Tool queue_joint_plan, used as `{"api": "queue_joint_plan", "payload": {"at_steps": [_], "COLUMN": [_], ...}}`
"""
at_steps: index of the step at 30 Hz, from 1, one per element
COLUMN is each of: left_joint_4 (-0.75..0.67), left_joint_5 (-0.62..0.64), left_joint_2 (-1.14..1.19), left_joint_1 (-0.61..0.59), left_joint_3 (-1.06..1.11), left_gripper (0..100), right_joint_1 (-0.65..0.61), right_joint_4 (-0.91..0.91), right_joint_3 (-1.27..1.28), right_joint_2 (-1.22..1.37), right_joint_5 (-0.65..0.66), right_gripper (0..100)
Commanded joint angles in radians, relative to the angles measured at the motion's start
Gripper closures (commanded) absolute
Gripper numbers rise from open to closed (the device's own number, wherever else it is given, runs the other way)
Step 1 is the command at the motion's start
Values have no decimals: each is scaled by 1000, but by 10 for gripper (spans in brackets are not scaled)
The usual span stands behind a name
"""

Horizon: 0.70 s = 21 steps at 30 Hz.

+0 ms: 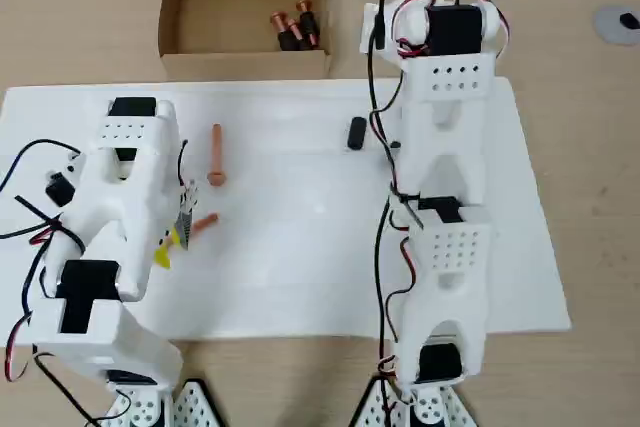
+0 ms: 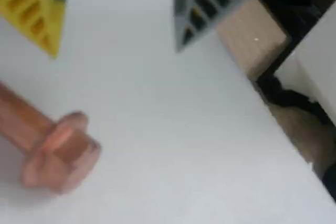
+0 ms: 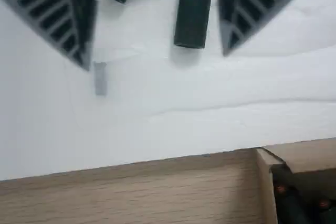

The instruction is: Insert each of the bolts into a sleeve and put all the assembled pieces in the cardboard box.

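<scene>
I've got the left gripper (image 2: 115, 48) open with the nearer bolt (image 2: 52, 148) lying just outside its yellow fingertip (image 2: 39, 14), not between the jaws, while the open right gripper (image 3: 156, 56) faces the black sleeve (image 3: 192, 15) end-on, just ahead.

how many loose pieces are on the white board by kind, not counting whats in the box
copper bolts: 2
black sleeves: 2
total: 4
</scene>
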Motion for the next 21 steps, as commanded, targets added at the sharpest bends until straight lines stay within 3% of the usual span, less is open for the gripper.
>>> {"api": "queue_joint_plan", "payload": {"at_steps": [1,11,21], "left_joint_4": [9,-222,-315], "left_joint_5": [58,78,140], "left_joint_2": [-13,-12,-22], "left_joint_1": [-6,-68,-31], "left_joint_3": [-64,78,44], "left_gripper": [846,846,847], "right_joint_1": [-24,-24,-24], "right_joint_4": [14,14,14], "right_joint_3": [1,2,53], "right_joint_2": [-64,-64,-64], "right_joint_5": [-9,-8,-6], "right_gripper": [803,803,803]}}
